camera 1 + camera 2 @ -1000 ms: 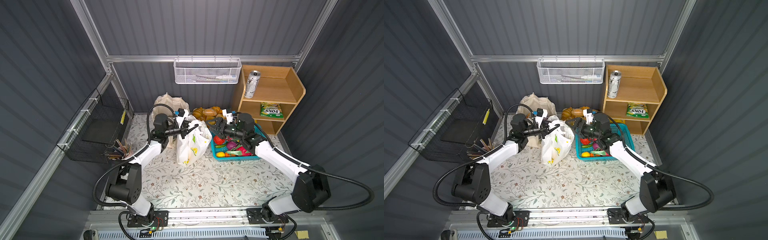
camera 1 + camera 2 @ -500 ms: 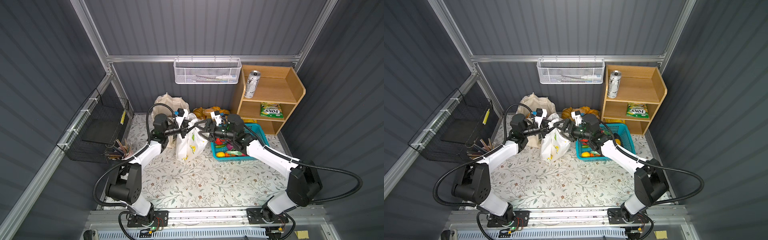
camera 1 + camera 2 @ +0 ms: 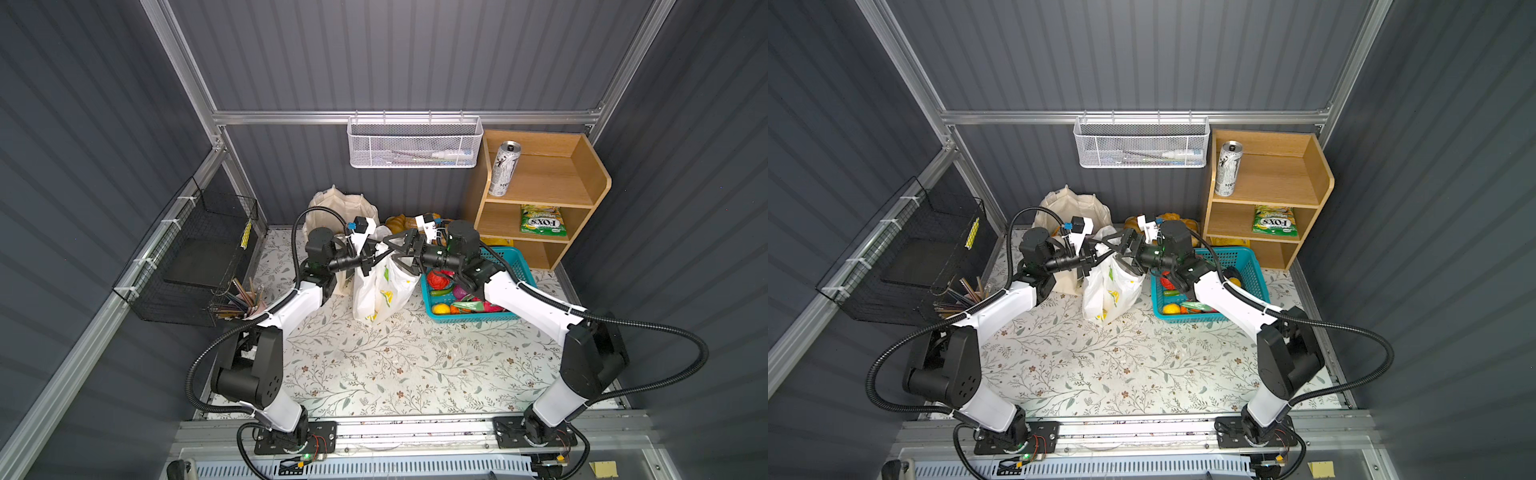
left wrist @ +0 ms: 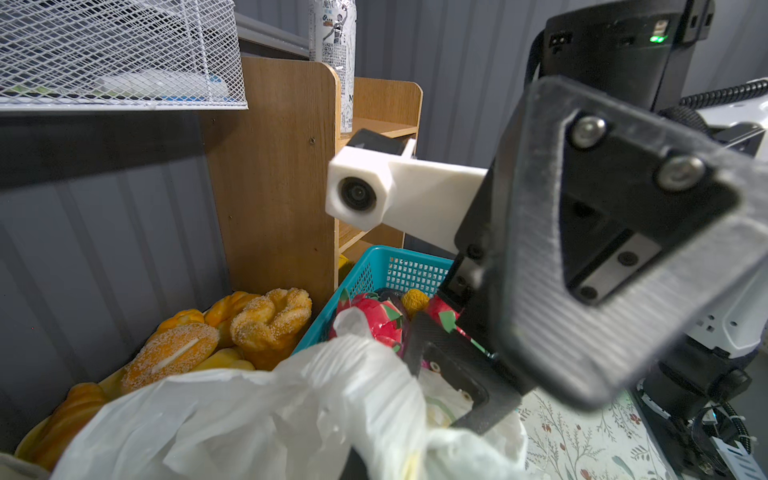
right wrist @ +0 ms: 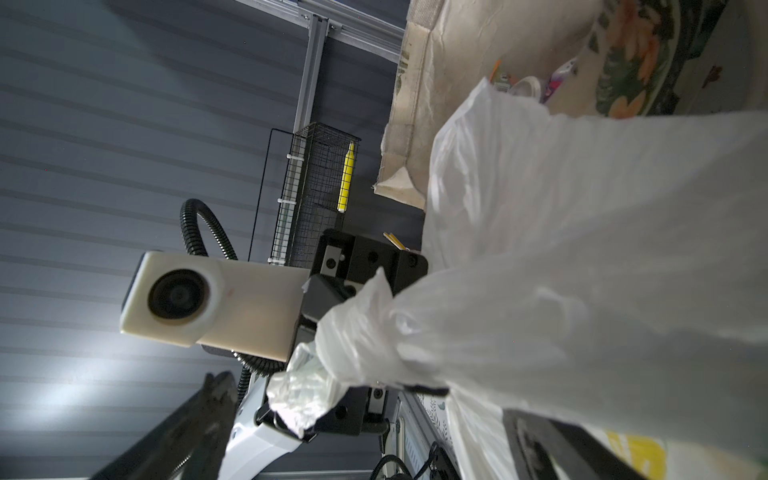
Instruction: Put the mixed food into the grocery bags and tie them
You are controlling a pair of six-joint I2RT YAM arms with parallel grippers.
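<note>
Wooden shelf, mesh basket, wire rack

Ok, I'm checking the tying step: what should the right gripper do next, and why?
Probably close the right gripper on the plastic bag: its jaws stand wide open around the bag's gathered top, while the left gripper is shut on a bunch of that plastic.
</note>
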